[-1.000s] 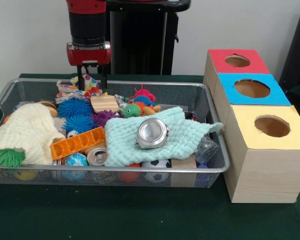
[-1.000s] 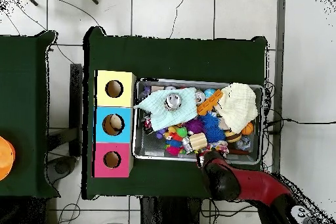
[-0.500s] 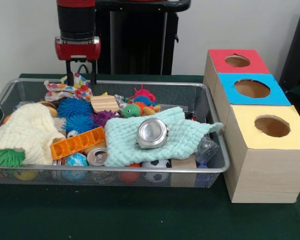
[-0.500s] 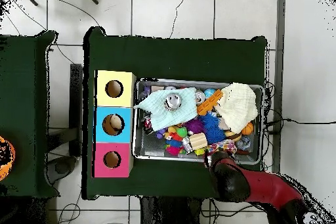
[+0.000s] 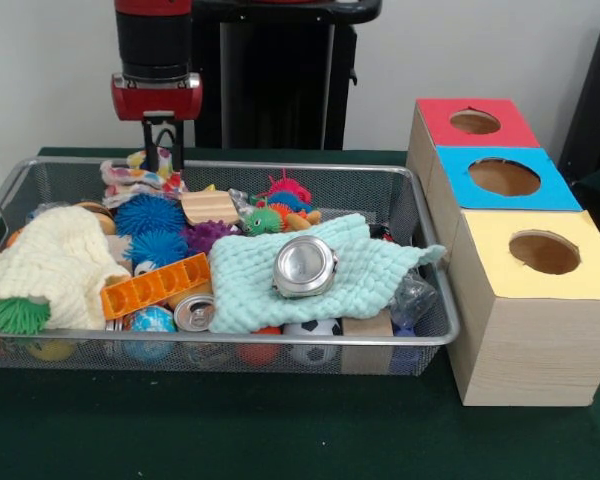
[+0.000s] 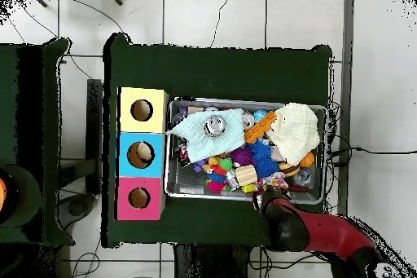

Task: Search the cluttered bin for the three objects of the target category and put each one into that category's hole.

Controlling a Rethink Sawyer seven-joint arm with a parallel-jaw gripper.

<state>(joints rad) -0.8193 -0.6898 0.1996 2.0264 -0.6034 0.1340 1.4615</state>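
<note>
The silver wire-mesh bin is full of clutter; it also shows in the overhead view. My gripper hangs over the bin's far left corner. Its fingers stand close together on the top of a patterned multicoloured cloth that lies on the pile. In the overhead view the red arm hides the gripper, and the cloth shows just beyond it. The yellow-topped box's hole is at the near right, apart from the bin, and also shows from overhead.
Blue-topped and red-topped boxes stand behind the yellow one. In the bin lie a mint cloth under a round silver tin, a cream cloth, an orange tray, blue spiky balls and a can.
The gripper rose and moved left along the bin's far side, and the patterned cloth shifted left with it. Its fingers now stand closer together than before.
</note>
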